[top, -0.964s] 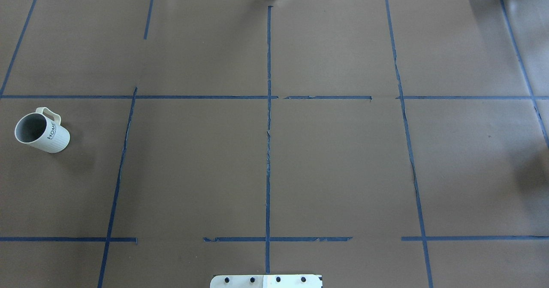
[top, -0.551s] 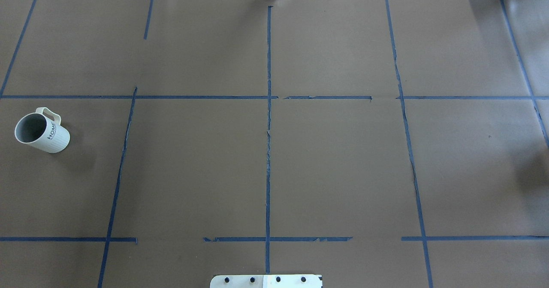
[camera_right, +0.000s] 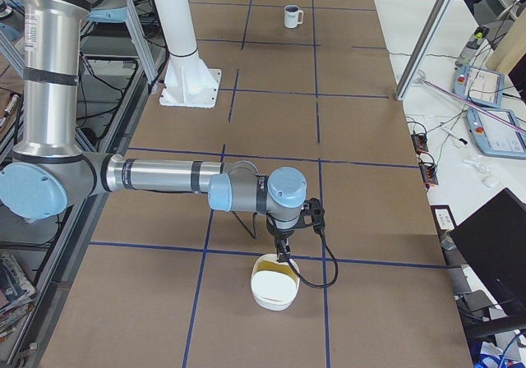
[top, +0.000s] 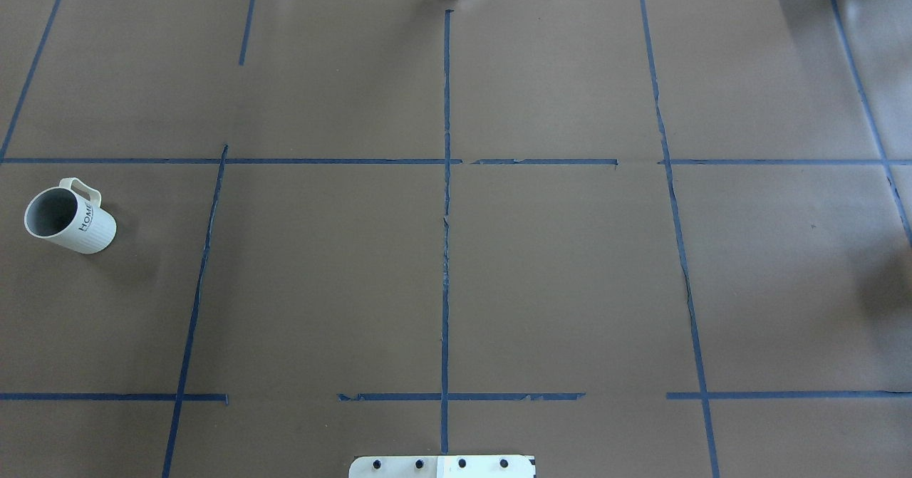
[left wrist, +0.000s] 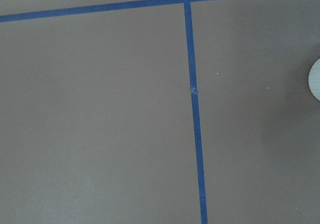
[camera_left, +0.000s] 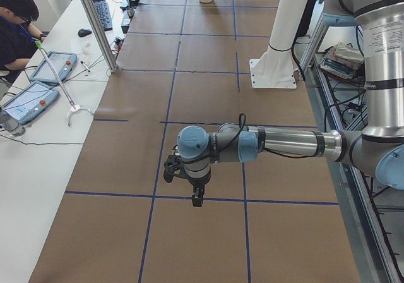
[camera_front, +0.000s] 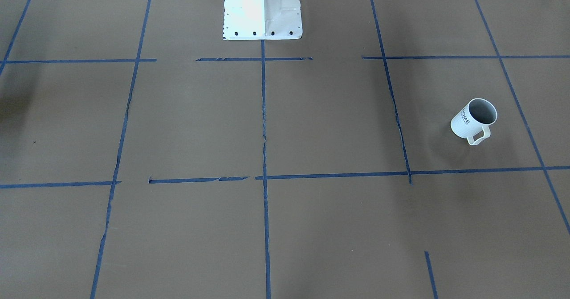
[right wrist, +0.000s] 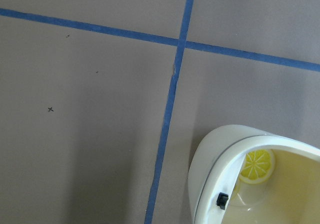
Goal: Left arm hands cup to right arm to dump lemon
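Forearms of left arm and right arm lie level.

Bright even overhead light, soft shadows, sharp.

Brown paper-covered table, gridded with blue tape strips, evenly lit. Long white bench alongside carries two grey-framed tablets and a black keyboard; aluminium post at its edge.
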### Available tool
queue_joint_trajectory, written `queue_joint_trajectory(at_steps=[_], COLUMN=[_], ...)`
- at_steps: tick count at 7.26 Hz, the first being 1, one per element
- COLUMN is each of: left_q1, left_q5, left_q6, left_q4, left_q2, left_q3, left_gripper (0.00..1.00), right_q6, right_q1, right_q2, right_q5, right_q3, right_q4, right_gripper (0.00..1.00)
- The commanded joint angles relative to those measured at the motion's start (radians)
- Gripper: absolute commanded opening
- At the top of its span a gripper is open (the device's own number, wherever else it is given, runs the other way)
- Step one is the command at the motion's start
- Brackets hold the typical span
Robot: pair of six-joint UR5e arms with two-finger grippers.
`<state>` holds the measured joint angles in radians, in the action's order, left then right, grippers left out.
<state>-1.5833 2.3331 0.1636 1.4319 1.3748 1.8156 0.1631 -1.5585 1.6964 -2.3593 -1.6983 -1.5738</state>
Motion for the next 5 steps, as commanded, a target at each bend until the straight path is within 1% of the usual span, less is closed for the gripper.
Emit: queue_joint_trajectory(at_steps=[1,5], left_q1=[0.000,0.000], left_q5=[0.000,0.002], left_q6=[0.001,-0.001], left_q4=[-0.002,0.004], left_q2=[-0.003,-0.003], left_q3=[0.004,0.004], left_gripper=[1.00,1.00], right_q6=[-0.001,-0.004], right_q1=[0.000,0.001], right_q2=[0.000,0.000], right_q5=[0.000,-0.001], right_q3=[0.000,0.000], right_q4=[0.000,0.000], right_gripper=[1.00,1.00])
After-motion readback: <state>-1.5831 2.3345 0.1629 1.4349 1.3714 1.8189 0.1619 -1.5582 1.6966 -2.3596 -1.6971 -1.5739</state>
